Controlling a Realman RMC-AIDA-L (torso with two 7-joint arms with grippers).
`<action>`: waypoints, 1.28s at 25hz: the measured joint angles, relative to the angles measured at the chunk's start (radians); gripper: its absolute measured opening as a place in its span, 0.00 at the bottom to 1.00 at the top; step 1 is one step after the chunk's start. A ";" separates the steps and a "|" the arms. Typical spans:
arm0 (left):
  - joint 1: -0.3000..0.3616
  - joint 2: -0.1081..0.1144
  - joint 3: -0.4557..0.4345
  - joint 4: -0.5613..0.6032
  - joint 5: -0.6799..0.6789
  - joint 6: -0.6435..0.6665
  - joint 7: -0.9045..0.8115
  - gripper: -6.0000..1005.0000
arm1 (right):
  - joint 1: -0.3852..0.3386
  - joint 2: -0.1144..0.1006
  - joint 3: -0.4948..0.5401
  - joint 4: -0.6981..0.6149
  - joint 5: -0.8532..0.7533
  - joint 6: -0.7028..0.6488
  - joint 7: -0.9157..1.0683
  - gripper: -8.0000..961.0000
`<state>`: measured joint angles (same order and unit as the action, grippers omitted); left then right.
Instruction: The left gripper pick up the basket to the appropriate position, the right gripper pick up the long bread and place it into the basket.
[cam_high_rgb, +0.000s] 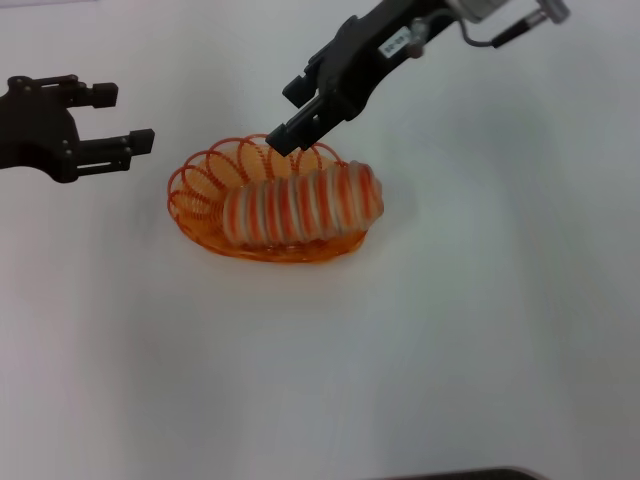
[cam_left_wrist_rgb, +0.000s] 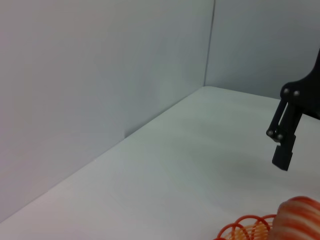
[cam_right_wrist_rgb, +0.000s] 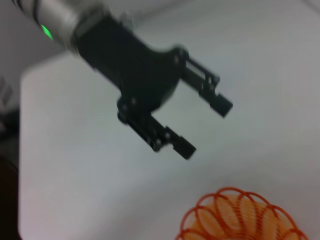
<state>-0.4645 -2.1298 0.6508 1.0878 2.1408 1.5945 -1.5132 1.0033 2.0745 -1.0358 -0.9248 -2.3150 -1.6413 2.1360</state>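
One basket (cam_high_rgb: 205, 190) and one long bread (cam_high_rgb: 305, 205) sit on the white table (cam_high_rgb: 420, 350), with two end effectors above them. The bread lies inside the basket along its length, covering most of the near side and the right end, so only the loops at the left end and far rim and a thin strip of the near rim show. In the left wrist view only a corner of the bread (cam_left_wrist_rgb: 300, 220) and a few orange loops (cam_left_wrist_rgb: 247, 227) appear at the frame edge; the rest is cut off. In the right wrist view just the basket's (cam_right_wrist_rgb: 240, 215) left end is seen, and the bread is out of the frame. The right end effector (cam_high_rgb: 290, 135) hangs just above the far rim of the basket, close to the bread's upper side; its tips are apart in the head view. The left wrist view catches one of its fingers (cam_left_wrist_rgb: 284, 150) above the table. The left end effector (cam_high_rgb: 125, 125) hovers to the left of the basket, clear of it, its two fingers spread wide and holding nothing, which the right wrist view confirms (cam_right_wrist_rgb: 207, 125).
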 joint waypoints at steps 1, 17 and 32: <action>-0.002 -0.001 0.002 -0.001 0.000 0.000 0.000 0.70 | -0.022 -0.002 0.017 0.000 0.024 -0.006 -0.017 0.79; -0.031 -0.007 0.012 -0.029 -0.003 0.011 -0.013 0.70 | -0.425 0.014 0.175 -0.001 0.314 0.022 -0.467 0.79; -0.042 -0.005 0.041 -0.079 0.002 0.018 -0.037 0.70 | -0.609 0.014 0.149 0.064 0.368 0.061 -0.670 0.78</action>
<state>-0.5061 -2.1349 0.6916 1.0090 2.1425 1.6129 -1.5505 0.3942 2.0890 -0.8871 -0.8609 -1.9473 -1.5804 1.4664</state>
